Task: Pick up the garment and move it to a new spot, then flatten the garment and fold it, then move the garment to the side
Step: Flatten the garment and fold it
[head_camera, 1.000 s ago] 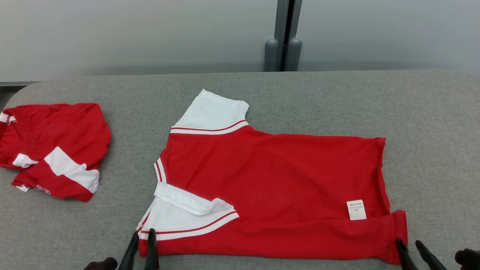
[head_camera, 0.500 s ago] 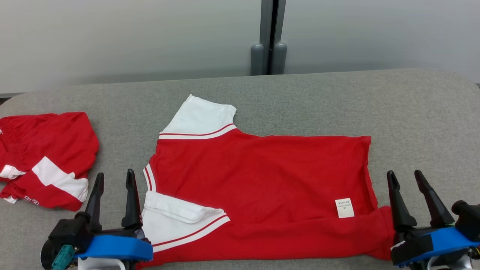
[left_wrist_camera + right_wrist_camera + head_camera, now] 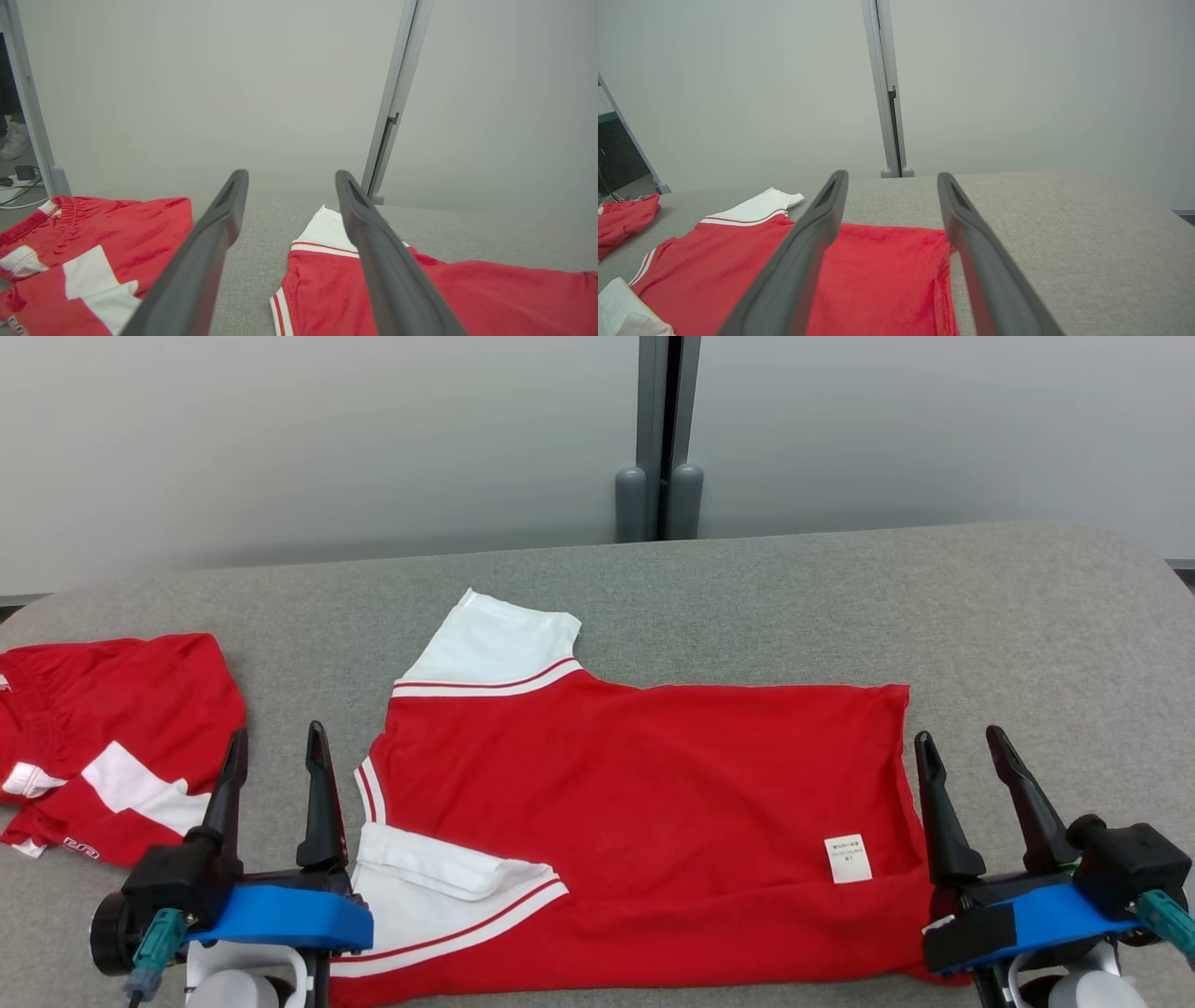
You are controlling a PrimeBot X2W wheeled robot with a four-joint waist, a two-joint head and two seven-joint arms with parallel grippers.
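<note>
A red T-shirt (image 3: 644, 812) with white sleeves lies spread on the grey table (image 3: 747, 597), collar to the left, hem to the right, its near long edge folded over. A white label (image 3: 847, 859) shows near the hem. My left gripper (image 3: 274, 747) stands open just left of the collar, above the near sleeve, holding nothing. My right gripper (image 3: 962, 747) stands open just right of the hem. The shirt (image 3: 420, 289) runs under the left gripper's (image 3: 289, 179) right finger in the left wrist view. The hem (image 3: 887, 275) lies between the right gripper's (image 3: 892, 179) fingers in the right wrist view.
Red shorts with white patches (image 3: 103, 737) lie crumpled at the table's left end, also in the left wrist view (image 3: 93, 252). A pale wall with a grey post (image 3: 658, 429) stands behind the table. Bare grey surface stretches to the far side and the right (image 3: 1046, 635).
Both grippers have let go of the shirt's near edge, risen into view and opened. The head camera has shifted, moving the whole scene slightly.
</note>
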